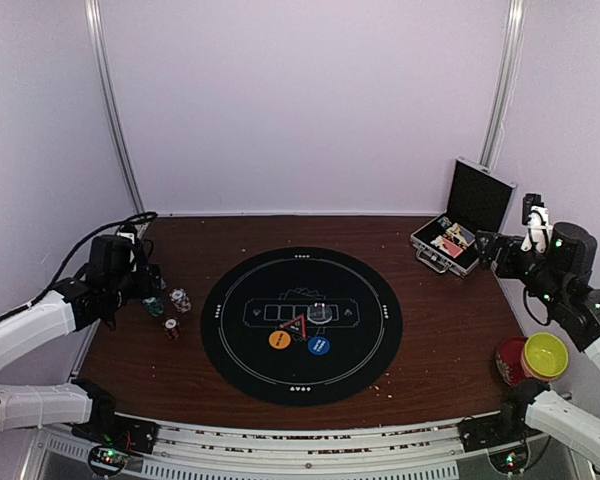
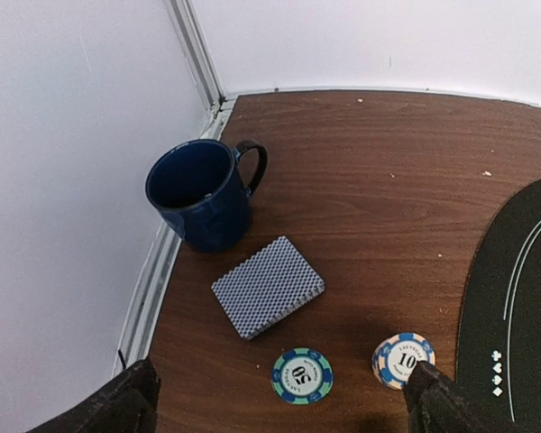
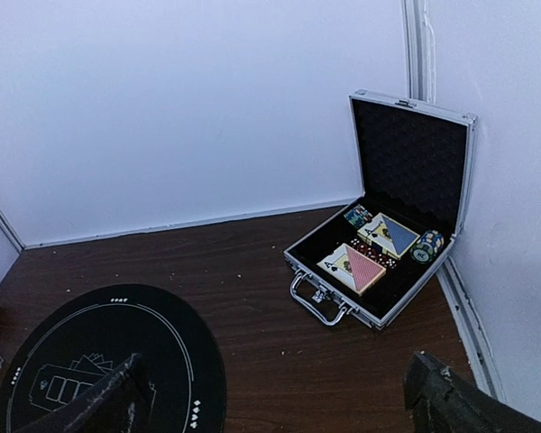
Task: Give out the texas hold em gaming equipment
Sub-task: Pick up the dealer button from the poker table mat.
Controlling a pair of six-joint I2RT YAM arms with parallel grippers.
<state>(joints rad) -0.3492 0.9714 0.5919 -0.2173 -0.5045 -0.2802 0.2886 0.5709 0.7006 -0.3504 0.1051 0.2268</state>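
The left hand hangs open over two chips and a deck of cards at the mat's 9 o'clock, seemingly about to pick one up. The right hand, also open, faces the case at 2 o'clock; next the left must lower squarely onto a chip.

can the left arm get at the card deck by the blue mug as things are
Probably yes: the left arm has its jaws open just short of the card deck, which lies flat with nothing on it, apart from the blue mug.
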